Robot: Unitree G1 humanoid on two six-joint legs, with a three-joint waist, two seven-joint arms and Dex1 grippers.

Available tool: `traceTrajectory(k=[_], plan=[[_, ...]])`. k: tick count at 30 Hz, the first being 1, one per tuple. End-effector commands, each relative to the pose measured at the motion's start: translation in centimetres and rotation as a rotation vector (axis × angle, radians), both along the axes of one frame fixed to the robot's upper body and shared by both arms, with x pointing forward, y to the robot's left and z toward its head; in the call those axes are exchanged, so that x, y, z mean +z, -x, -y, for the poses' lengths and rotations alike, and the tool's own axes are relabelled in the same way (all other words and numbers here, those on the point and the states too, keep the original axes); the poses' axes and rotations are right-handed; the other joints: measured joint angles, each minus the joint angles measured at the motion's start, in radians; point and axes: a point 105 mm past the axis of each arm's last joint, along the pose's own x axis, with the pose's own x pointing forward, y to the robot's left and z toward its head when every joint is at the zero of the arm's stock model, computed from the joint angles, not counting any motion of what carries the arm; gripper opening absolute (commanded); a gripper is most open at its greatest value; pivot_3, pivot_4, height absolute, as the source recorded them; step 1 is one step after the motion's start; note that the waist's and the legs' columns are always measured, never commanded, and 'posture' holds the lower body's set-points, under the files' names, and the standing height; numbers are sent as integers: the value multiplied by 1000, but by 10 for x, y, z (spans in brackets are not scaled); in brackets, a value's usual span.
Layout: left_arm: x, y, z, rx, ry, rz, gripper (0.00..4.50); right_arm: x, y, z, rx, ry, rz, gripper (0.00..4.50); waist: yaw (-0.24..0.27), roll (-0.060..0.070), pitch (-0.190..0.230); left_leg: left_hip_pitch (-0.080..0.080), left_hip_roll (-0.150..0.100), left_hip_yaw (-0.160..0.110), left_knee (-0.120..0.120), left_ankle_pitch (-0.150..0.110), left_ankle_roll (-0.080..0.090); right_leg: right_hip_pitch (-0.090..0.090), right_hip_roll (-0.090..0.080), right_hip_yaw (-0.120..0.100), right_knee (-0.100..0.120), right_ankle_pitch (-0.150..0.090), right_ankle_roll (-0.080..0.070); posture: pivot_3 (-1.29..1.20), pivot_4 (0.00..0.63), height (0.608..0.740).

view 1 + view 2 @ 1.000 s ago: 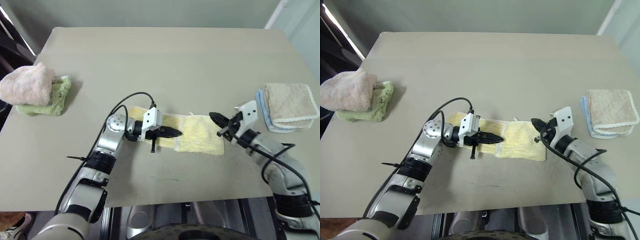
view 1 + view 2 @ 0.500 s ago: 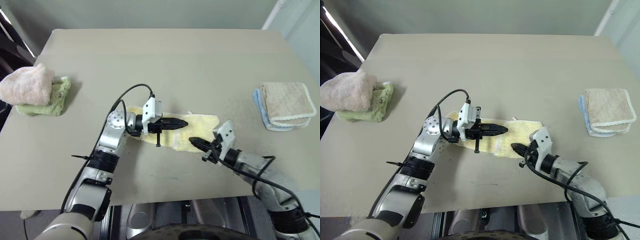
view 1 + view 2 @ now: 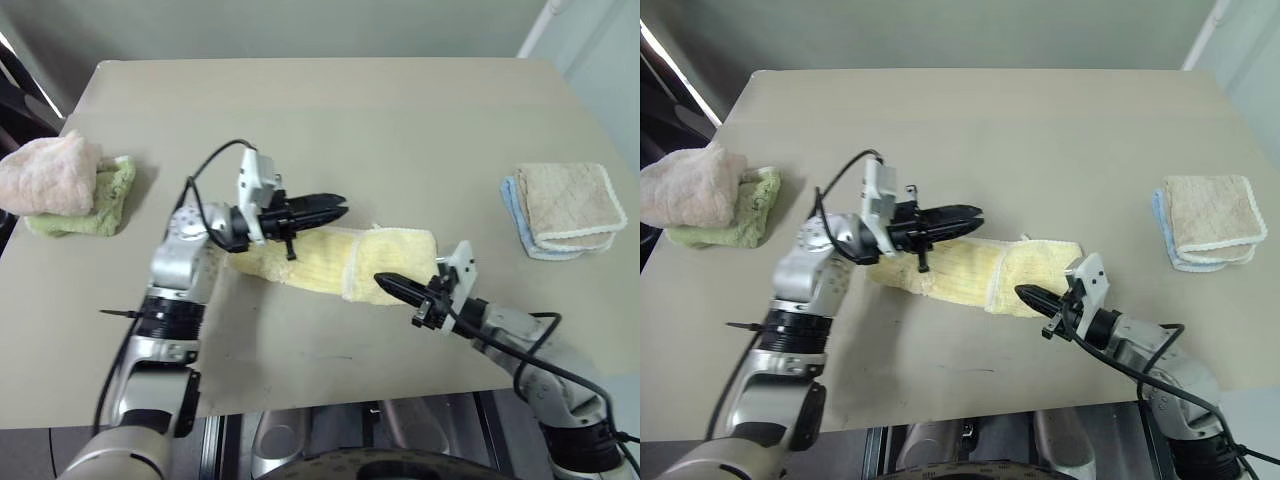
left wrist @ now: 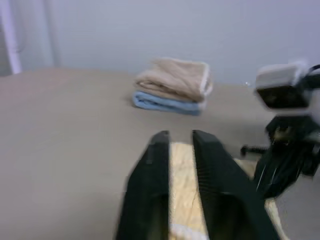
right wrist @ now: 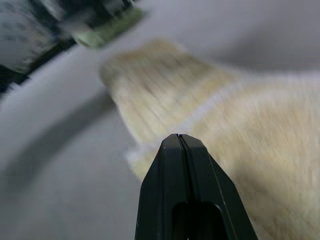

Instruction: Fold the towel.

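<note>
Towel pale yellow, whitish hem; beige towel white-edged atop light blue one; pink towel over green towel; table tan.

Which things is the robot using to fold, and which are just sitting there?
For the job:
- yellow towel
- left gripper
- right gripper

Just lying about:
- pink towel on a green towel
- beige towel on a blue towel

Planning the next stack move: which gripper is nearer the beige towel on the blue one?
Right. The right gripper is nearer the beige towel; the left gripper lies farther across the yellow towel.
</note>
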Motion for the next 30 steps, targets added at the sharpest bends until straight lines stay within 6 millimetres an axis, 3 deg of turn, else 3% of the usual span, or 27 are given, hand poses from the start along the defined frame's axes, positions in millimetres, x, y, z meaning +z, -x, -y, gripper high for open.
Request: traceTrajectory(k=[1,5,7,8,12,14,19,24,30], plan=[[4,4,-29,42,-18,-83,2257,30,5,-1,60,-47,66,0,0,0,0,0,0,0,-2,0,-1,0,0,0,0,0,-1,0,150,703],[17,11,-55,67,43,-192,3685,40,0,2,66,-56,73,0,3,-1,0,0,1,0,-7,2,-3,-3,1,0,0,-2,-4,0,150,703],[13,10,-68,119,18,-215,4375,41,-6,3,61,-61,71,381,7,-1,0,1,2,-1,-9,2,-4,-4,1,-1,1,-2,-6,0,150,703],[11,10,-75,149,6,-227,4500,41,-8,4,62,-56,70,610,6,-1,0,0,2,-1,-9,2,-4,-5,1,-1,1,-3,-6,0,150,703],[-2,19,-103,285,29,-360,4500,32,-14,4,88,11,74,1934,1,-1,0,0,2,0,-9,2,-4,-6,1,0,1,-3,-7,0,150,703],[-8,12,-117,431,17,-419,4500,32,-18,3,83,11,79,2583,-1,-1,0,0,3,0,-10,2,-5,-7,2,0,2,-3,-8,0,150,703],[-4,34,-142,540,105,-727,4500,32,-27,-2,67,6,102,4256,-3,-1,1,1,6,0,-11,3,-7,-8,4,-2,3,-2,-12,0,150,703],[-5,53,-151,575,159,-878,4500,33,-29,-10,83,-38,81,4256,-3,-1,1,3,7,1,-11,4,-9,-7,4,-2,3,-1,-13,0,150,703],[-25,65,-147,586,172,-1005,4500,36,-29,-17,106,-43,102,4256,-3,-1,1,8,7,1,-12,4,-10,-6,5,-2,3,-1,-15,0,150,703]])
